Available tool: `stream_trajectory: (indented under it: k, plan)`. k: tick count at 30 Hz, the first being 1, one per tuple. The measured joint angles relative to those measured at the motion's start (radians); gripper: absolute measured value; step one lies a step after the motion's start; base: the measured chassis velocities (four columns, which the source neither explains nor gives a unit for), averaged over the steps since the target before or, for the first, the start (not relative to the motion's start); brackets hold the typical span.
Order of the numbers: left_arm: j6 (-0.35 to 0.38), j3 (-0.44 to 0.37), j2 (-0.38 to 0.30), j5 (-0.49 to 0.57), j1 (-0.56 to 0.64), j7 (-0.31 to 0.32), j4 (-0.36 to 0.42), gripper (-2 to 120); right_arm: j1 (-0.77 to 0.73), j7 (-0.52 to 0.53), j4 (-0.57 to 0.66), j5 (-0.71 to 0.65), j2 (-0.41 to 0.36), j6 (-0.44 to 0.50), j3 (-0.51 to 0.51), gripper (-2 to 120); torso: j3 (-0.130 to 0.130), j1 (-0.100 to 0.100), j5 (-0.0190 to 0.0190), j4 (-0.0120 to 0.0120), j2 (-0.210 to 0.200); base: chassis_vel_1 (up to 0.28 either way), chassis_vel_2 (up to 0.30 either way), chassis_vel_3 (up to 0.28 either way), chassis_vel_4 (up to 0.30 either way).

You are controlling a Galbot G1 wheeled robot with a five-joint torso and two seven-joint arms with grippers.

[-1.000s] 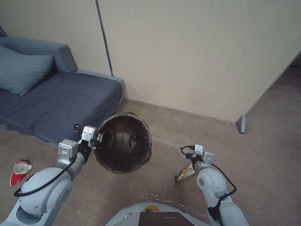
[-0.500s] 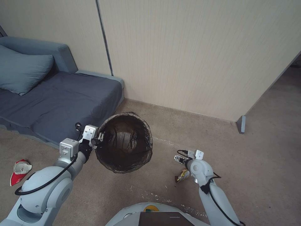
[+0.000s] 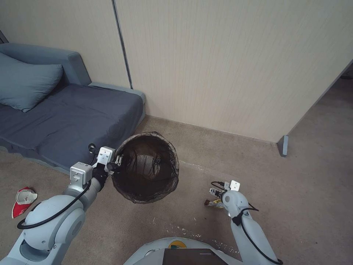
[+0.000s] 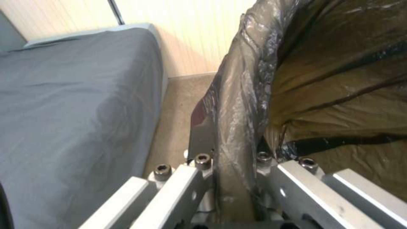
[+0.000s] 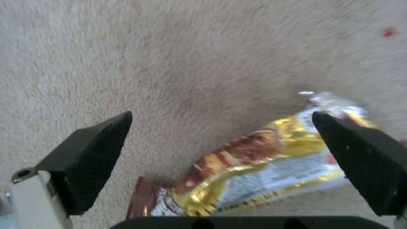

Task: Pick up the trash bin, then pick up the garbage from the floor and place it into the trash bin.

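The left hand (image 3: 117, 161) is clamping the bag-lined rim of the trash bin (image 3: 147, 167), holding it tilted above the floor (image 3: 191, 147) just beside the corner of the grey sofa (image 3: 70, 117). The right hand (image 5: 222, 152) is reaching down over a gold-and-red snack wrapper (image 5: 254, 165) lying on the carpet, its black fingers (image 5: 91, 159) standing wide apart on either side of it.
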State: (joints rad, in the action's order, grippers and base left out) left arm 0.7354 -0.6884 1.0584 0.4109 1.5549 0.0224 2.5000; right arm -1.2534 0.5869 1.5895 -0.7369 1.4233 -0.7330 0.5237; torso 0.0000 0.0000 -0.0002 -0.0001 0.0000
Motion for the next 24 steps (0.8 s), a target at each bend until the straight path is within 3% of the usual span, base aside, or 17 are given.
stream_trajectory:
  k: [8,24]
  plan:
    - [0.0,0.013,0.0,-0.002,-0.015,-0.001,0.0,0,-0.058,0.027,0.114,0.002,0.008,-0.001,0.018,100,0.0,0.0,0.0002,0.0,0.0,0.0,0.0,0.0,0.0]
    - [0.0,0.011,-0.013,0.007,-0.02,-0.004,0.0,0,-0.075,0.026,0.03,0.023,0.052,0.003,0.051,100,0.0,0.0,0.0002,0.0001,0.0,0.0,0.0,0.0,0.0]
